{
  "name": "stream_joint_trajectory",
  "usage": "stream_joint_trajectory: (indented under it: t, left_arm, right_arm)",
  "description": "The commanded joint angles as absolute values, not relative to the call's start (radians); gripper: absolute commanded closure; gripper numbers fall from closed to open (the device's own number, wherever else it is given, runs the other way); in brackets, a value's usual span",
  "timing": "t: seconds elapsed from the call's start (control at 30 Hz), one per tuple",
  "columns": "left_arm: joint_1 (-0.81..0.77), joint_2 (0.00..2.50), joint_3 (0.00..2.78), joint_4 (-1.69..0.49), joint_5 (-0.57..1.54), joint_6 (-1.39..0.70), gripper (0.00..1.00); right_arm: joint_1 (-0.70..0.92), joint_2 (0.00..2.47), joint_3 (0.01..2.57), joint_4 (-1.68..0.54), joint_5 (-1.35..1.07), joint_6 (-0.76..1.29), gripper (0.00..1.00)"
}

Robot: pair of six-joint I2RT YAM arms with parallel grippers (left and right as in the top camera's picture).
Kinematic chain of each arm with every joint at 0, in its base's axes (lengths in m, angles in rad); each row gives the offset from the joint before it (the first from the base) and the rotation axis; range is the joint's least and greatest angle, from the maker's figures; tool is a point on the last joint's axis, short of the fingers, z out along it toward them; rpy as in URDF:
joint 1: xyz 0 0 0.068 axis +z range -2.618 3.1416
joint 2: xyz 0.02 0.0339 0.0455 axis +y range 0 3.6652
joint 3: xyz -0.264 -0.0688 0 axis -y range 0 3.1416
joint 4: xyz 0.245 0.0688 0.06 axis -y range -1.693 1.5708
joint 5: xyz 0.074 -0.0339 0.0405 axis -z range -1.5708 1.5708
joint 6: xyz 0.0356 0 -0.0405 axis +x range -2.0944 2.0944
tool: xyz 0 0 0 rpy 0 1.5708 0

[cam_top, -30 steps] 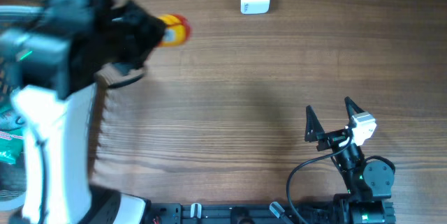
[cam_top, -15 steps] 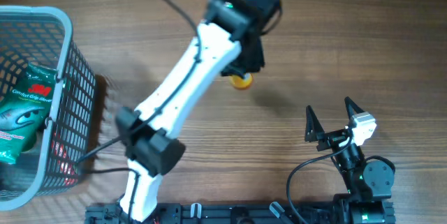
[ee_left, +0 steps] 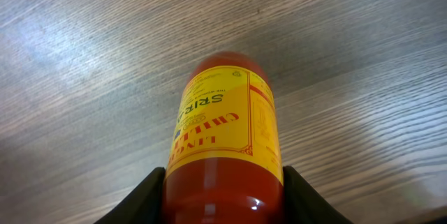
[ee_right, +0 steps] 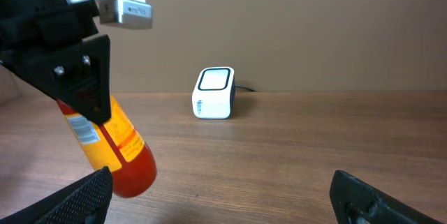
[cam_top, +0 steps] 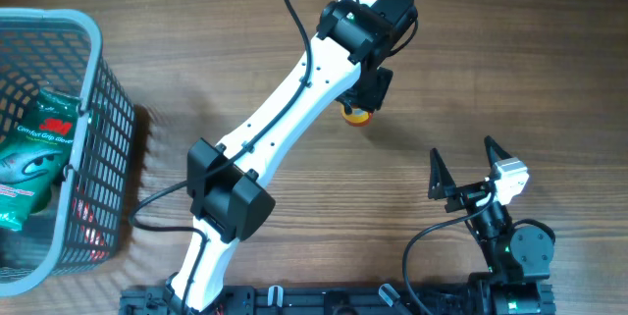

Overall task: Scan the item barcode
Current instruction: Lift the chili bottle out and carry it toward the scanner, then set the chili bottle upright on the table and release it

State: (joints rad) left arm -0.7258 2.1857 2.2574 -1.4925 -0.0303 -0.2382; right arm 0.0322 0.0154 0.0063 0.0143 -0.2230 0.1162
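A mesh basket [cam_top: 49, 16] stands at the table's left edge. The left gripper [cam_top: 369, 87] is clamped on a red sauce bottle [ee_left: 223, 133], holding it tilted near the white scanner [ee_right: 214, 93]. The right gripper [cam_top: 461, 153] rests at lower right, jaws spread wide.

A wood-grain tabletop [cam_top: 510, 70] (brown, catching a soft sheen of light) runs back to a plain beige wall [ee_right: 328, 21].
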Motion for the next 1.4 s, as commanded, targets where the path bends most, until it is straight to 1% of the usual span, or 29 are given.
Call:
stream_joint_trajectory:
  t: [0.0, 0.1, 0.27, 0.4, 0.5, 0.53, 0.57, 0.6, 0.63, 0.73, 0.8, 0.93, 1.07, 1.37]
  left_arm:
    - [-0.725, 2.199, 2.202, -1.462, -0.047, -0.183, 0.63]
    - [-0.725, 2.199, 2.147, -1.429, -0.046, -0.183, 0.63]
    - [-0.725, 2.199, 2.065, -1.371, -0.043, -0.187, 0.58]
    - [-0.725, 2.199, 2.038, -1.356, -0.043, -0.187, 0.57]
    - [-0.725, 2.199, 2.038, -1.357, -0.043, -0.187, 0.45]
    - [-0.725, 2.199, 2.038, -1.359, -0.043, -0.187, 0.39]
    - [-0.725, 2.199, 2.038, -1.361, -0.043, -0.187, 0.30]
    - [-0.725, 2.199, 2.043, -1.365, -0.043, -0.187, 0.25]
    - [-0.725, 2.199, 2.050, -1.372, -0.043, -0.187, 0.21]
    - [-0.725, 2.197, 2.084, -1.394, -0.043, -0.187, 0.05]
    - [-0.725, 2.195, 2.139, -1.434, -0.043, -0.187, 0.00]
    - [-0.725, 2.167, 2.265, -1.501, -0.044, -0.187, 0.00]
    - [-0.725, 2.105, 2.342, -1.520, -0.070, -0.187, 0.00]
    - [-0.711, 1.866, 2.358, -1.535, -0.339, -0.187, 0.00]
  right_arm:
    - [0.036, 0.007, 0.005, 0.017, -0.206, 0.131, 0.00]
    - [0.036, 0.007, 0.005, 0.017, -0.206, 0.131, 0.00]
    - [0.036, 0.007, 0.005, 0.017, -0.206, 0.131, 0.00]
    - [0.036, 0.007, 0.005, 0.017, -0.206, 0.131, 0.00]
    - [0.036, 0.007, 0.005, 0.017, -0.206, 0.131, 0.00]
    - [0.036, 0.007, 0.005, 0.017, -0.206, 0.131, 0.00]
    - [0.036, 0.007, 0.005, 0.017, -0.206, 0.131, 0.00]
    - [0.036, 0.007, 0.005, 0.017, -0.206, 0.131, 0.00]
    - [0.036, 0.007, 0.005, 0.017, -0.206, 0.131, 0.00]
    - [0.036, 0.007, 0.005, 0.017, -0.206, 0.131, 0.00]
    - [0.036, 0.007, 0.005, 0.017, -0.206, 0.131, 0.00]
    - [0.036, 0.007, 0.005, 0.017, -0.206, 0.131, 0.00]
    - [0.036, 0.007, 0.005, 0.017, -0.206, 0.131, 0.00]
    - [0.036, 0.007, 0.005, 0.017, -0.206, 0.131, 0.01]
